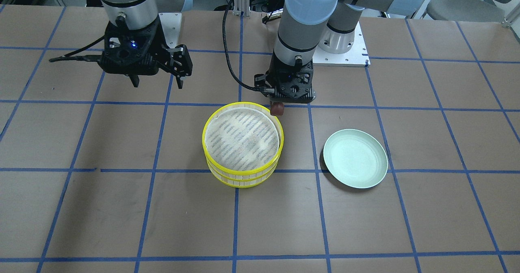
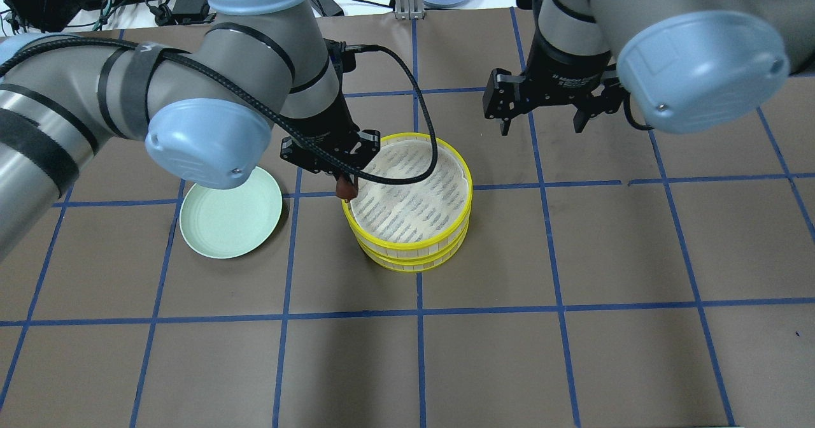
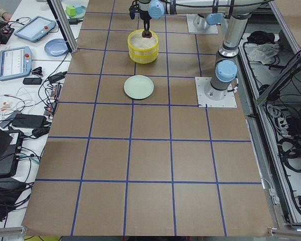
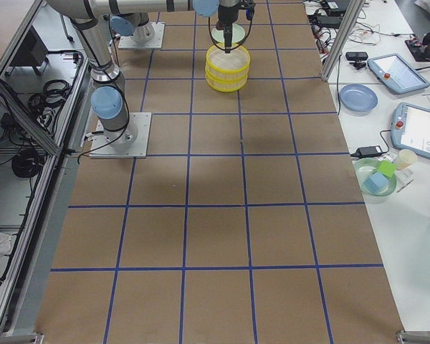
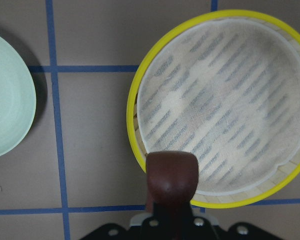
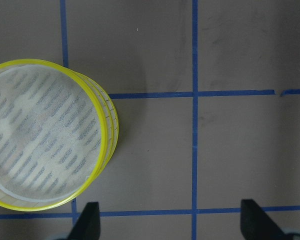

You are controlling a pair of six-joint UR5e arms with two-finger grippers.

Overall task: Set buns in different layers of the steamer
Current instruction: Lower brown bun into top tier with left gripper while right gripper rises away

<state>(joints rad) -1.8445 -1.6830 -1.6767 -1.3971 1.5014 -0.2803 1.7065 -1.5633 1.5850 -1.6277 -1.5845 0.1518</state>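
- The 2 steamer layers sit stacked on the table, the upper tray (image 1: 204, 131) nested on the lower tray (image 1: 243, 178), and this stack is the landmark.
- The left tool (image 2: 342, 176) pinches the reddish-brown bun (image 5: 172, 175) between its fingers. It hangs over the stack's yellow rim, on the side facing the robot and the pale green plate (image 1: 355, 159).
- The bun is above the rim, not on the mesh. Whether it brushes the rim I cannot tell.
- The right tool (image 2: 540, 127) hovers with its fingers spread and nothing between them, beside the stack on the side away from the plate and well apart from it.
- The upper tray's woven mesh shows no bun in it, so this layer is not yet filled.
- The cream-white bun shows in no view. The upper tray covers the inside of the lower tray, so I cannot tell whether it lies there.
- My judgement: the task looks near its last step, with the brown bun to be carried inward over the mesh, lowered and released.
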